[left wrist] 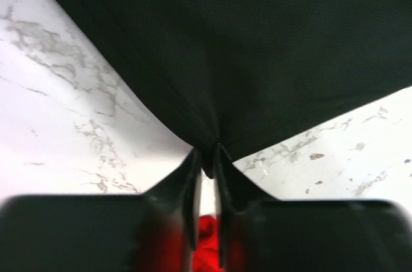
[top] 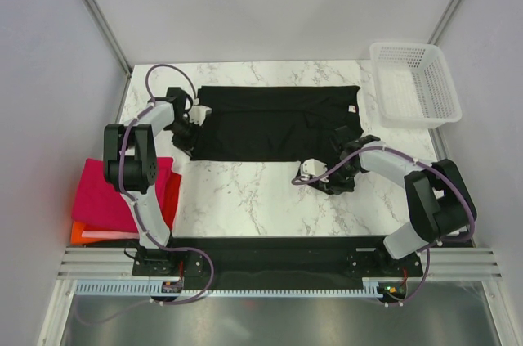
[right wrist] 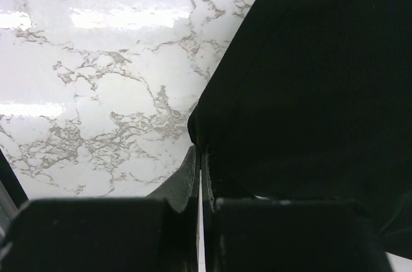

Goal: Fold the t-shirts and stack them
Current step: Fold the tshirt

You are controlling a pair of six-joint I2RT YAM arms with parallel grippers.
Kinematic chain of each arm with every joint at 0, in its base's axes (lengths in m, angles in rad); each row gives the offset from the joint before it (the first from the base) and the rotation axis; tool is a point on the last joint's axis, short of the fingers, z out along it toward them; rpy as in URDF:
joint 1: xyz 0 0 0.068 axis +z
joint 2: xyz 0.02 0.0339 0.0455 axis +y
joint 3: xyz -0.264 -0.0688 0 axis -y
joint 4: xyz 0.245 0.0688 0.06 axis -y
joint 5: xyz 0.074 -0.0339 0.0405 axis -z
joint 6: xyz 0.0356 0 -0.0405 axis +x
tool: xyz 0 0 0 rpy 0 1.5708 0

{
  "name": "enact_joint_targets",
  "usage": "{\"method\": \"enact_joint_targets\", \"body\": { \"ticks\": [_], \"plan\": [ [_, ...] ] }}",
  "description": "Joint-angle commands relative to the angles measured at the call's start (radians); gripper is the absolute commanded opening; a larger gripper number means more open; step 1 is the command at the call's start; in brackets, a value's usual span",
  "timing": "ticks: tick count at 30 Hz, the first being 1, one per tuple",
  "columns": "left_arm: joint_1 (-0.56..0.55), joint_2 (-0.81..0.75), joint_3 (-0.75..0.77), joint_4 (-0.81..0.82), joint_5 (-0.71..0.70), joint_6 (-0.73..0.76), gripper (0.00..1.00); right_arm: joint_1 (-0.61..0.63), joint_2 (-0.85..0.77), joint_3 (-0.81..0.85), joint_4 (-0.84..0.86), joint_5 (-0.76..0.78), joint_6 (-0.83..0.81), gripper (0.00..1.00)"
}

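My left gripper [left wrist: 207, 156] pinches the near-left corner of the black t-shirt [top: 270, 121]; my right gripper [right wrist: 201, 156] clamps its near-right edge. The marble table [top: 245, 199] lies bare in front. Overhead shows me the pink folded shirt [top: 114, 186] at the table's left edge and the basket [top: 413, 84] far right.

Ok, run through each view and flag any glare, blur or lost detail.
Top external: even, sharp lighting, but the black t-shirt shows little fold detail. Left wrist: the cloth weave is fairly sharp, while the left gripper pinching it is blurred, with a red smear behind it. Right wrist: bright glare streaks on the marble table; the right gripper is soft too.
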Motion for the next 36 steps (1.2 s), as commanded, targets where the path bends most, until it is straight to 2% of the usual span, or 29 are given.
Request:
{"method": "enact_joint_targets", "body": {
  "ticks": [1, 4, 11, 17, 22, 28, 36],
  "plan": [
    [-0.011, -0.01, -0.004, -0.037, 0.07, 0.0, 0.13, -0.013, 0.051, 0.011, 0.123, 0.017, 0.063, 0.0],
    [-0.011, -0.01, 0.028, -0.051, 0.078, -0.006, 0.02, -0.065, 0.058, 0.065, 0.129, -0.003, 0.165, 0.0],
    [-0.011, -0.014, 0.127, -0.082, 0.086, -0.019, 0.02, -0.183, 0.038, 0.266, 0.131, -0.012, 0.354, 0.0],
    [-0.011, 0.024, 0.225, -0.109, 0.096, -0.021, 0.02, -0.203, 0.059, 0.401, 0.137, 0.029, 0.402, 0.0],
    [-0.011, 0.09, 0.341, -0.138, 0.095, -0.016, 0.02, -0.204, 0.105, 0.503, 0.206, 0.14, 0.47, 0.0],
    [-0.009, 0.164, 0.498, -0.189, 0.092, -0.018, 0.02, -0.212, 0.174, 0.638, 0.233, 0.203, 0.49, 0.0],
    [-0.005, 0.277, 0.68, -0.232, 0.092, -0.027, 0.02, -0.232, 0.229, 0.734, 0.276, 0.252, 0.49, 0.0]
  ]
}}
